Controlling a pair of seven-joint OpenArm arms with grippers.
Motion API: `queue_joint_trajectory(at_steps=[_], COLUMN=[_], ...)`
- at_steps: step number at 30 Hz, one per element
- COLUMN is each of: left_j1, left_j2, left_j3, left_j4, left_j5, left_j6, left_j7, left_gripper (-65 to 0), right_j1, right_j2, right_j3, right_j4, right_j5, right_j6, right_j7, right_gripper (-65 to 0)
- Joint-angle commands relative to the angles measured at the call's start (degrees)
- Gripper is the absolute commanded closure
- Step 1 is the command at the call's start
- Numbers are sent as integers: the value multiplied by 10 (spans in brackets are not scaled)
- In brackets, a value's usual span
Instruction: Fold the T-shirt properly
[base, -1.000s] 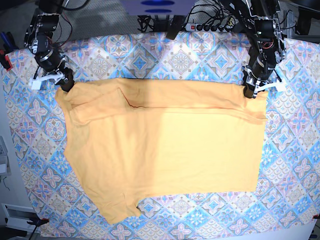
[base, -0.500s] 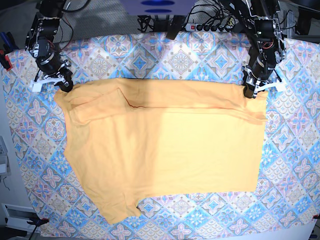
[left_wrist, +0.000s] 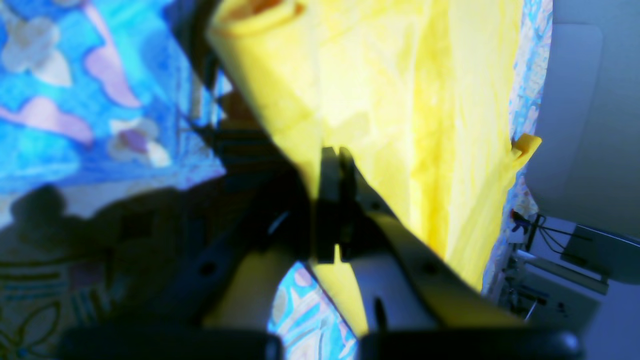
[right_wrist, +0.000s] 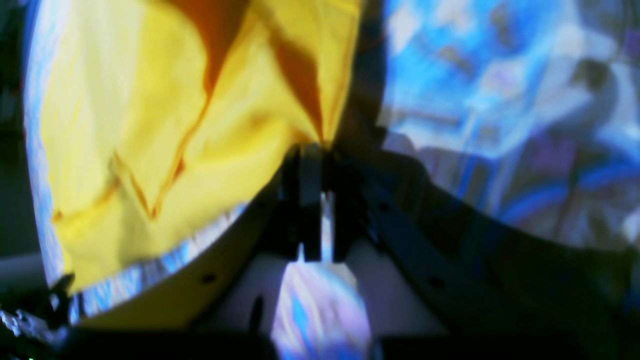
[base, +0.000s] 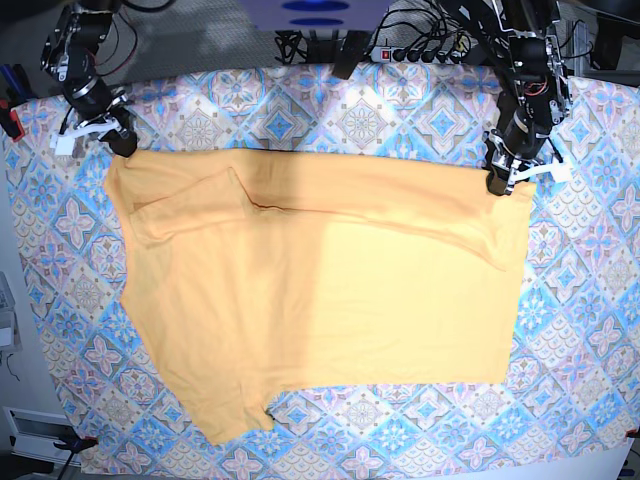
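Base view: T-shirt (base: 320, 290) over patterned tablecloth (base: 590, 300).

Lab: power strip (base: 415, 52), cables (base: 300, 42) behind the table.

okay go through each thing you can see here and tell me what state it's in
T-shirt: spread on the tablecloth, top edge pinched at both corners.
Left gripper: shut on the T-shirt.
Right gripper: shut on the T-shirt.
Tablecloth: laid flat.

Base looks straight down; wrist cameras hug the T-shirt (base: 320, 290).
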Motion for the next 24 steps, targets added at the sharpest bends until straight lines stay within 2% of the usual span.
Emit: queue_joint_trajectory(at_steps=[1, 10, 17, 20, 24], left_j1=[7, 17, 69, 93, 131], left_j2=[-2, -1, -4, -4, -4], left_j3=[0, 0, 0, -2, -3], left_j4=[-1, 2, 2, 3, 35], left_j5=[-1, -2, -3, -3, -2], left_j6=[10, 10, 8, -18, -24], left_j7=[9, 9, 10, 10, 10], left_gripper=[0, 0, 0, 0, 0], right_j1=[-4, -24, -37, -45, -58], right_j2=[10, 10, 10, 10, 10], right_j3=[4, 3, 4, 5, 24], right_j4=[24, 63, 60, 59, 62], right_j5=[8, 8, 8, 8, 8], right_j6=[6, 6, 6, 6, 7], right_j7=[7, 7, 7, 7, -4], right_gripper=[0, 0, 0, 0, 0])
